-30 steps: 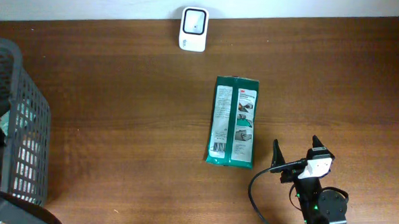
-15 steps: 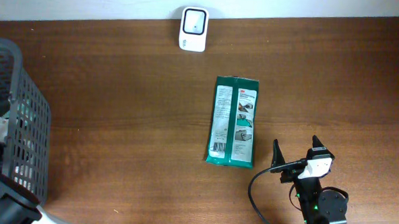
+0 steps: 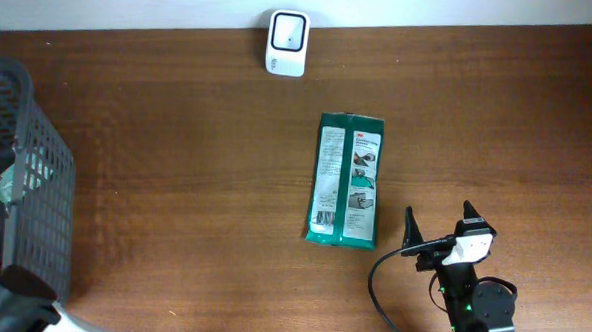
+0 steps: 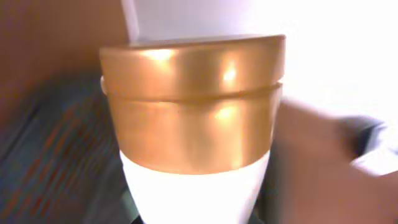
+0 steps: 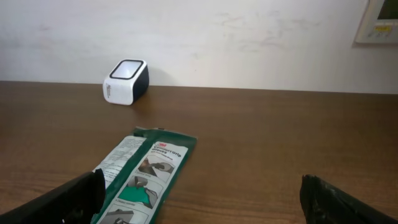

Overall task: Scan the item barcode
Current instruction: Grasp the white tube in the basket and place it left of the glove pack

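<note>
**Counter Layout**

The basket (image 3: 35, 175) stands at the left edge of the counter (image 3: 176, 161). The scanner (image 3: 287, 29) sits at the far edge, near the middle, against the wall. The pouch (image 3: 345, 178) lies flat right of centre, nearer than the scanner and well apart from it and the basket. The right end effector (image 3: 439, 208) is near the pouch's near right corner, not touching it. A capped container (image 4: 193, 106) sits close before the left wrist camera. It is held in the left end effector, raised off the counter.

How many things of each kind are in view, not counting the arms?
barcode scanner: 1
green packet: 1
grey basket: 1
gold-and-white container: 1
wall-mounted device: 1
pale green item in the basket: 1
Total: at least 6
</note>
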Controlling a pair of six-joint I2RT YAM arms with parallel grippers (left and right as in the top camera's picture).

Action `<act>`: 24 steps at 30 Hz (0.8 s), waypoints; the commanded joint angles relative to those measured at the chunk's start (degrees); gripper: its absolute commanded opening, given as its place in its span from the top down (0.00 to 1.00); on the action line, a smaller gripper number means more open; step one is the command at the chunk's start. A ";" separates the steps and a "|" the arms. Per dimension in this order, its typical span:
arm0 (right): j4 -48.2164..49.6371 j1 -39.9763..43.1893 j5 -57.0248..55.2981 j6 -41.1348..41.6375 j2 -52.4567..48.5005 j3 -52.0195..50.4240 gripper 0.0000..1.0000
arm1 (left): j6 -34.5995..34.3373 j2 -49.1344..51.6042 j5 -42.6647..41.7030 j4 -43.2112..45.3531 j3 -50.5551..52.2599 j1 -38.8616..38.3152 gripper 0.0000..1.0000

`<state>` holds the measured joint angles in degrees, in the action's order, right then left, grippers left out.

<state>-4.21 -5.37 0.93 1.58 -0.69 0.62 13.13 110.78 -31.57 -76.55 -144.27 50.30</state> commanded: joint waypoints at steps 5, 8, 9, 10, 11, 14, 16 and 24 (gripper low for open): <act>-0.28 -0.24 -0.13 0.55 0.37 -0.31 0.02 | -9.68 -11.19 -13.42 -6.73 -6.51 -25.49 1.00; -0.28 -0.24 -0.11 0.55 0.37 -0.31 0.02 | -13.73 -9.20 17.94 -12.85 2.32 -46.40 1.00; -0.28 -0.24 -0.11 0.55 0.37 -0.31 0.02 | -14.03 -8.41 19.21 -12.22 7.98 -49.99 1.00; -0.31 -0.24 -0.13 0.55 0.37 -0.31 0.02 | -14.32 -7.67 19.19 -10.86 12.72 -52.22 1.00; -0.31 -0.24 -0.13 0.55 0.37 -0.31 0.02 | -16.65 -6.40 19.19 -6.47 21.62 -56.06 1.00; -0.28 -0.24 -0.11 0.55 0.37 -0.31 0.02 | -19.17 -4.20 18.93 8.28 39.91 -62.23 1.00; -0.28 -0.24 -0.11 0.55 0.37 -0.31 0.02 | -21.59 -2.08 18.97 19.98 51.43 -65.99 1.00; -0.28 -0.24 -0.13 0.55 0.37 -0.31 0.02 | -29.16 2.56 17.53 39.52 63.60 -72.04 0.01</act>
<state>-4.21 -5.37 0.91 1.54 -0.64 0.62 -14.85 113.27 -12.16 -37.60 -80.77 -21.23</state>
